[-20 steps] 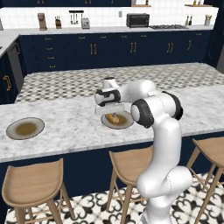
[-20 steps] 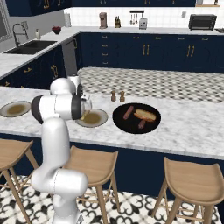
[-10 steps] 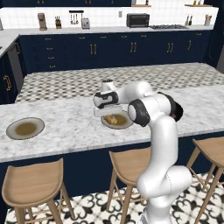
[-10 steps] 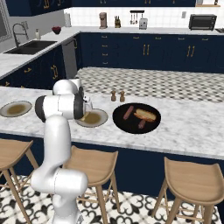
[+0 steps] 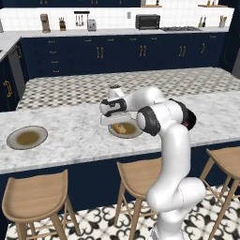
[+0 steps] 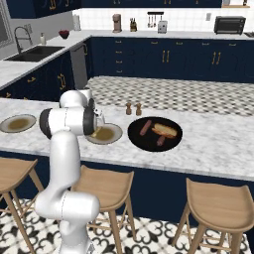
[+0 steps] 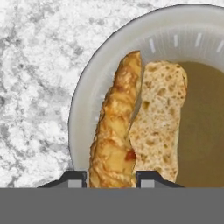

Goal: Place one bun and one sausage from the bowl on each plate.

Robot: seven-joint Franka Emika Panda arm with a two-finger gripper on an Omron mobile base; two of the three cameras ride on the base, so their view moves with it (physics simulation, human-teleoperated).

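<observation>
**Bun over the near plate, hand low above it**

A long marble counter (image 6: 208, 149) is seen carrying everything. On it, the black bowl (image 6: 155, 133) is set at the 3 o'clock side of a grey plate (image 6: 110, 134), just beside it; in the bowl one bun (image 6: 165, 130) and two sausages (image 6: 145, 127) are lying. A second grey plate (image 5: 26, 137) is placed well apart, toward the 9 o'clock end of the counter in the left base view.

The hand (image 5: 114, 121) is held low over the near plate (image 5: 127, 130). In the hand view a split bun (image 7: 135, 127) is seen over that plate's (image 7: 87, 109) rim and brown centre, its lower end sitting between the two dark fingertips (image 7: 146, 178). The fingers stand narrowly apart at the bun's sides; whether it is gripped cannot be told.

Two small shakers (image 6: 133, 108) stand at the bowl's 11 o'clock.
</observation>
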